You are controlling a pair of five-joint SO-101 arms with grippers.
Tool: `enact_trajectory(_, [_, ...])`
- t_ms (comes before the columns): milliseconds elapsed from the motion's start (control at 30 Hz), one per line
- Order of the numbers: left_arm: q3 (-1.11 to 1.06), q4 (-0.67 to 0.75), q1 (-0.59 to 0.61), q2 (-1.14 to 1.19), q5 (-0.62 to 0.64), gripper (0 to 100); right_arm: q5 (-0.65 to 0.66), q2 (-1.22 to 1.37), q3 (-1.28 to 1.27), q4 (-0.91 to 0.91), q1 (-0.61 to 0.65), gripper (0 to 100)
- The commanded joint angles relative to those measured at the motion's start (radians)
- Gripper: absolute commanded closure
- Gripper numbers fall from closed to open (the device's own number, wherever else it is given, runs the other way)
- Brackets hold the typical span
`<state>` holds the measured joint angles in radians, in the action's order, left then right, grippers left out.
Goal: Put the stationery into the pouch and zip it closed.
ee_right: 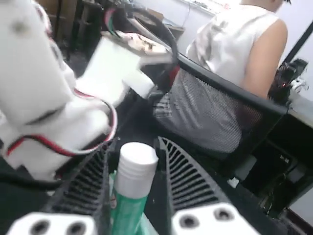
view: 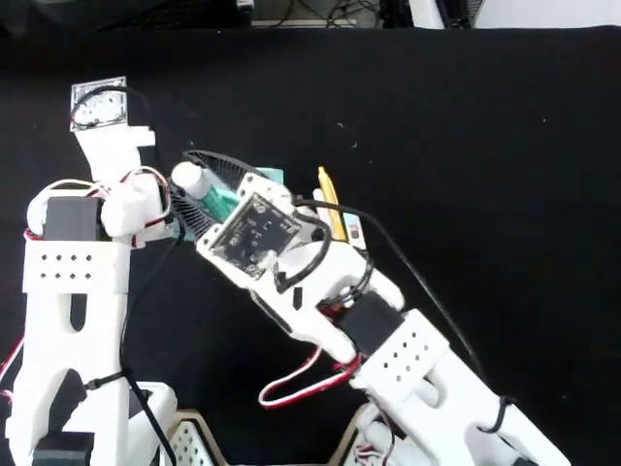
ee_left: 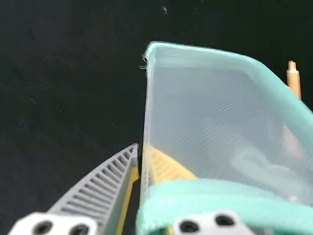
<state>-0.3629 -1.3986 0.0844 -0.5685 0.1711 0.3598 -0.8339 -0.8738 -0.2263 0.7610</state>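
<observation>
While the left hand (ee_left: 138, 166) pinches the rim of the clear, mint-edged pouch (ee_left: 210, 132) on the black table (view: 485, 146), the right hand (ee_right: 133, 144) grips the green, white-capped glue stick (ee_right: 132, 181) above it, cap pointing at the left hand.

Bright, even light; white arm (view: 68, 291) glares against the black table (view: 505, 146); shadows barely show.

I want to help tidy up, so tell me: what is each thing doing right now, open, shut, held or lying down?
Left end effector: shut on the translucent, teal-edged pouch.
Pouch: held by one edge; zip state unclear.
Right end effector: shut on the green plastic glue stick with a white cap.
Glue stick: capped, held.
Yellow pencil: lying loose on the black table, outside the pouch.
</observation>
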Motion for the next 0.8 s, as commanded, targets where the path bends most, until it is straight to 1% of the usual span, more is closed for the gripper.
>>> enact_trajectory(0, [0.031, 0.002, 0.012, 0.003, 0.005, 97, 0.009, -0.047, -0.071, 0.003, -0.034, 98.6])
enact_trajectory(233, [0.028, 0.002, 0.01, 0.006, 0.005, 97, 0.011, -0.236, -0.202, -0.002, -0.032, 98.6])
enact_trajectory(400, [0.03, 0.002, 0.01, 0.009, 0.005, 97, 0.011, -0.263, -0.251, -0.012, -0.032, 98.4])
enact_trajectory(467, [0.03, 0.002, 0.01, 0.009, 0.005, 97, 0.003, -0.249, -0.228, -0.066, -0.032, 93.6])
enact_trajectory(533, [0.028, 0.002, 0.01, 0.009, 0.005, 97, -0.002, -0.229, -0.177, -0.144, -0.031, 83.2])
enact_trajectory(600, [0.027, 0.002, 0.01, 0.009, 0.003, 97, -0.058, -0.209, -0.111, -0.224, -0.031, 76.3])
enact_trajectory(667, [0.027, 0.002, 0.01, 0.009, 0.003, 97, -0.109, -0.193, -0.038, -0.285, -0.031, 76.9])
enact_trajectory(767, [0.027, 0.002, 0.01, 0.009, 0.003, 97, -0.121, -0.183, 0.044, -0.313, -0.031, 79.2])
